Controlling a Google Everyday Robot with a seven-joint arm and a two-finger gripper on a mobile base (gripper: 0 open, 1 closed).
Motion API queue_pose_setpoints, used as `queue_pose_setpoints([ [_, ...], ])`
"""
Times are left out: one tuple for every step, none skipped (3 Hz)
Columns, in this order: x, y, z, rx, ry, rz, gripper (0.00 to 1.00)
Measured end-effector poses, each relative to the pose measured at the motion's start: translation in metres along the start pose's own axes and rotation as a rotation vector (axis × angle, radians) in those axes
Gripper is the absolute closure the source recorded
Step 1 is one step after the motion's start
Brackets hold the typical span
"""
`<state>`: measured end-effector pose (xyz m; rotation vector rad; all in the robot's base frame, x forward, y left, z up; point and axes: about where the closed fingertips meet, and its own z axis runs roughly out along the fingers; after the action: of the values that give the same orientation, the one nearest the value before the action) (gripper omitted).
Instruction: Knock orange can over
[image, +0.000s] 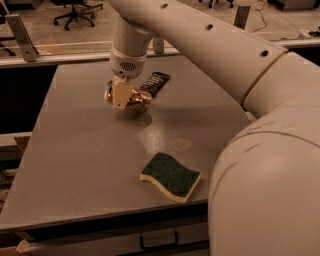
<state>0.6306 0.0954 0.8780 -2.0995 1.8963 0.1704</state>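
Orange can (140, 101) is lying nearly on its side over the far-left part of the worktop (75, 165), one end pointing left and the other right. The fingers (120, 94) are opening around it across the middle. One pale finger is crossing the can's near face, and the other is sitting hidden behind. The gripper (122, 97) is hanging straight down from the wrist, low over the surface. Whether the can is touching the worktop or riding just above its shadow cannot be determined.

Just behind the can, a black wrapper (155, 82) is lying flat, close to it but seemingly not touching. A green-and-yellow sponge (171, 176) is resting well apart, near the front edge.

Assessment: the can is already tipping well off upright, so the step in hand appears to be laying it down and letting go. Doing this well is calling for lowering until the can's side is bearing on the worktop. The fingers should keep opening gently, so the can is not rolling towards the wrapper or the left edge. Withdrawing straight upward is the safest way of avoiding dragging it.
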Motion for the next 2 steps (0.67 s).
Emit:
queue_pose_setpoints([
  [-0.0053, 0.0062, 0.0094, -0.02, 0.011, -0.021, 0.12],
  [-0.0062, 0.0131, 0.0157, -0.036, 0.01, -0.026, 0.0],
])
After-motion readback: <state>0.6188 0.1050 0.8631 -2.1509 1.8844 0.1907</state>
